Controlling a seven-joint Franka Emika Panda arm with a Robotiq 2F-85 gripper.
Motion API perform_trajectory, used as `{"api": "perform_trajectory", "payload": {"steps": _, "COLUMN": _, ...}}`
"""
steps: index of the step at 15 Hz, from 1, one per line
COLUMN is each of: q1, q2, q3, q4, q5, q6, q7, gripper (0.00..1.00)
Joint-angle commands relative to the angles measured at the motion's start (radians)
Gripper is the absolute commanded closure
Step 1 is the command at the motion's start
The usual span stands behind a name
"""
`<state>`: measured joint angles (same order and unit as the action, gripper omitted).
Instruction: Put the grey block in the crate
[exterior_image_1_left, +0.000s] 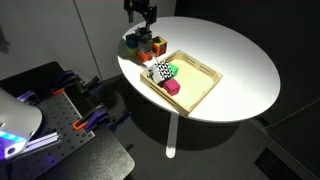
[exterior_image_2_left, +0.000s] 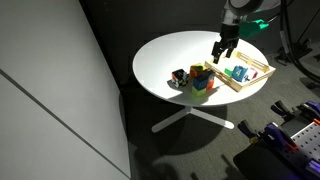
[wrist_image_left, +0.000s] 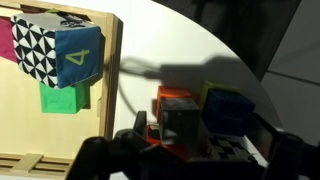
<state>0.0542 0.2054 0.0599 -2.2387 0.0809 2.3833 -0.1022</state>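
Off-centre between the parted fingers (wrist_image_left: 92, 156) lies the grey block (wrist_image_left: 181, 127), below them.

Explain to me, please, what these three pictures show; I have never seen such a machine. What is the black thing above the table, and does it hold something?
This is a robot arm at a white table. Two pictures come from cameras outside the robot; the third comes from a camera on its wrist, looking down past the gripper. The black thing is that gripper, the arm's two-fingered hand; it hangs open and holds nothing. On the table lies a wooden crate with a patterned block, a green block and a pink cube inside. Beside the crate stands a cluster of blocks; the wrist view shows the grey block among them, under the gripper.
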Motion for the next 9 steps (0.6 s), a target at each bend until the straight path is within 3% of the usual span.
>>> {"api": "perform_trajectory", "payload": {"steps": 1, "q1": 0.02, "q2": 0.08, "q3": 0.002, "q4": 0.079, "q5": -0.034, "q6": 0.007, "q7": 0.073, "gripper": 0.0}}
{"api": "perform_trajectory", "payload": {"steps": 9, "q1": 0.068, "q2": 0.202, "q3": -0.018, "q4": 0.176, "q5": -0.136, "q6": 0.031, "q7": 0.194, "gripper": 0.0}}
